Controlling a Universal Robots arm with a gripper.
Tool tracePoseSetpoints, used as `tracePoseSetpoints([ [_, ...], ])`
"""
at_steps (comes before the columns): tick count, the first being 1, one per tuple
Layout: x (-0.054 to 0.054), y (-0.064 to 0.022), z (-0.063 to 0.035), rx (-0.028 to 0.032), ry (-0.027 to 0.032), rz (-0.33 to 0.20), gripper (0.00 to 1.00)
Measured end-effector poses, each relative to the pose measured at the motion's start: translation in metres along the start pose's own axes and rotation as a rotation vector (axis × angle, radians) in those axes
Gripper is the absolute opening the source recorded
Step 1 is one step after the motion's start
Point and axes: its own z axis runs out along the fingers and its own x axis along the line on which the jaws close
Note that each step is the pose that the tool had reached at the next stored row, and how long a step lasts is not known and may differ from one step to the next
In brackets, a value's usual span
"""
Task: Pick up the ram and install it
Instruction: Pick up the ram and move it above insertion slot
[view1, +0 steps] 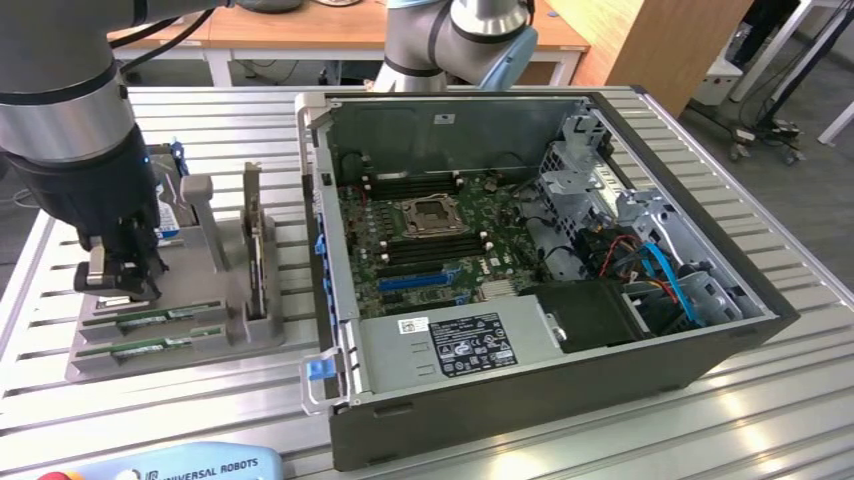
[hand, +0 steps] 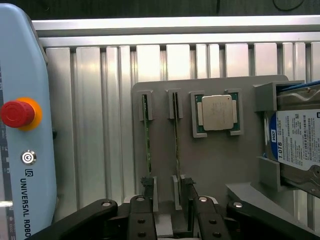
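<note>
The claw (view1: 118, 285) hangs released, jaws part open, just above the ram (view1: 163, 318), which stands on edge in a slotted grey holder (view1: 263, 336) at the exterior view's left of the open computer case (view1: 601, 372), likely so fingers can straddle it

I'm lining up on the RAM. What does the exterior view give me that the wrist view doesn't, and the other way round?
The exterior view adds the open computer case, its motherboard with the processor socket, and the arm. The wrist view adds the processor chip in its pocket. Both share the grey fixture, its two RAM sticks, the open gripper at their end, and the Universal Robots pendant.
</note>
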Motion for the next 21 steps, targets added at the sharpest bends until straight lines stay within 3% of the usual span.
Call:
tracePoseSetpoints([
  [21, 0.0, -0.001, 0.0224, -0.0002, 0.0, 0.0, 0.36],
])
